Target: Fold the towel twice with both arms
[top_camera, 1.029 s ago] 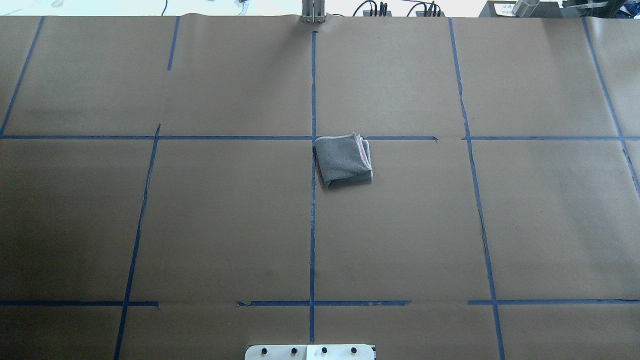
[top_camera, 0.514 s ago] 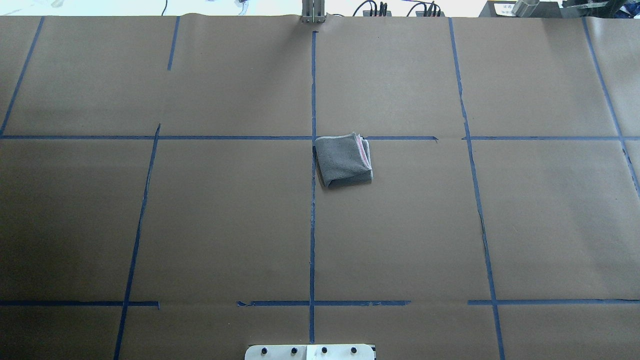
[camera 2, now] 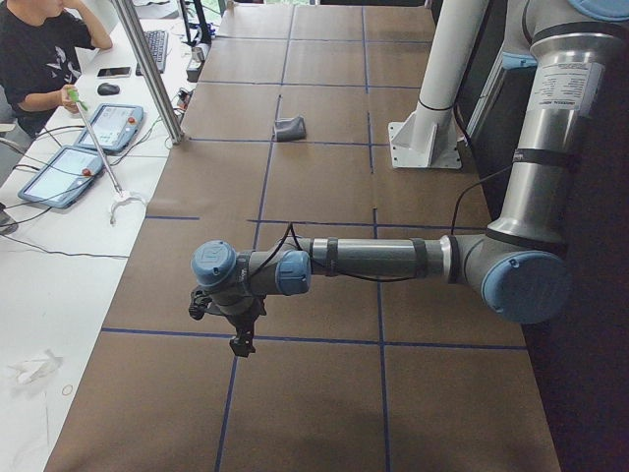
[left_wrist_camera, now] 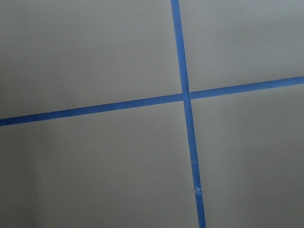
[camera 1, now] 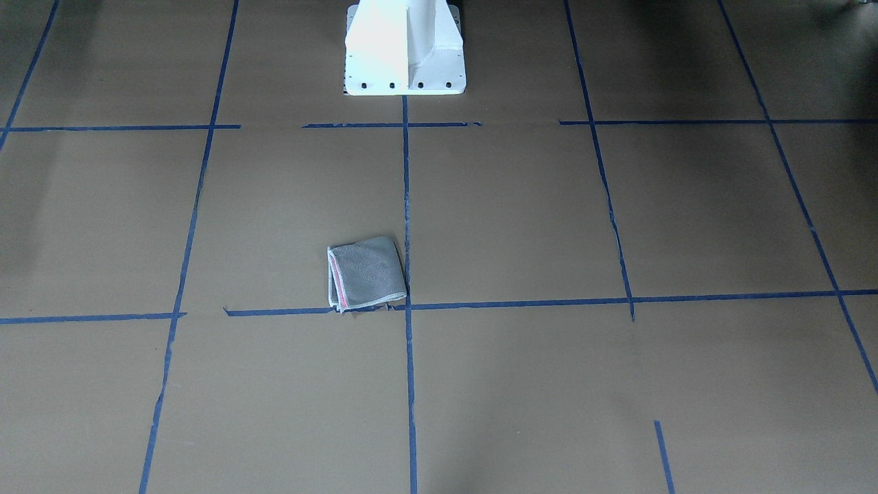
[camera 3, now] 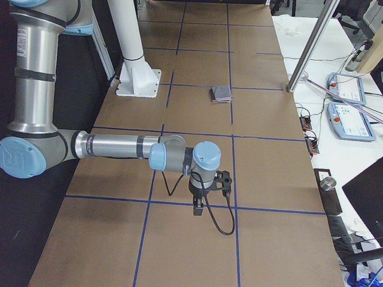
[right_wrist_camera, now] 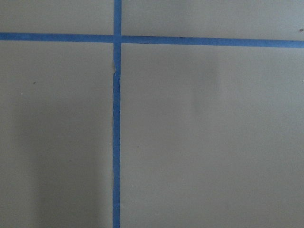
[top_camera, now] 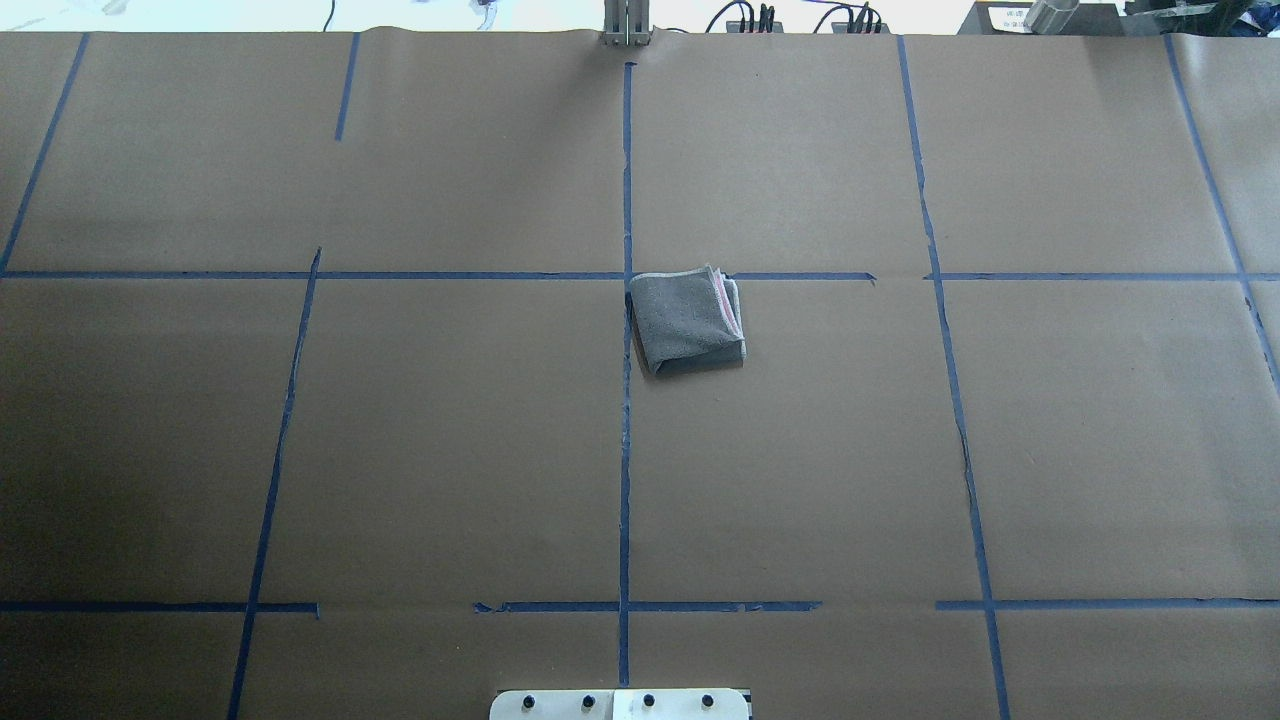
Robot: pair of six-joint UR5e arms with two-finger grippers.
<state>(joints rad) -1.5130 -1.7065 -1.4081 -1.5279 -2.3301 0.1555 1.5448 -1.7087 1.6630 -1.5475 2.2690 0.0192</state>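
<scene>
Brown paper surface (top_camera: 400, 450) gridded with blue tape (top_camera: 625, 480); the towel (top_camera: 688, 318) lies folded, grey face up, by a central tape crossing. Left arm (camera 2: 383, 261) and right arm (camera 3: 119, 146) hang well apart from it; I cannot tell whether their jaws are apart or together

Under my wrist I see flat brown paper (right_wrist_camera: 204, 133). An upright strip of blue tape (right_wrist_camera: 116, 152) runs top to bottom, left of centre. A level strip (right_wrist_camera: 213, 41) crosses it near the top edge. Just below the crossing the upright strip has a small nick (right_wrist_camera: 114, 72), perhaps a wrinkle.
</scene>
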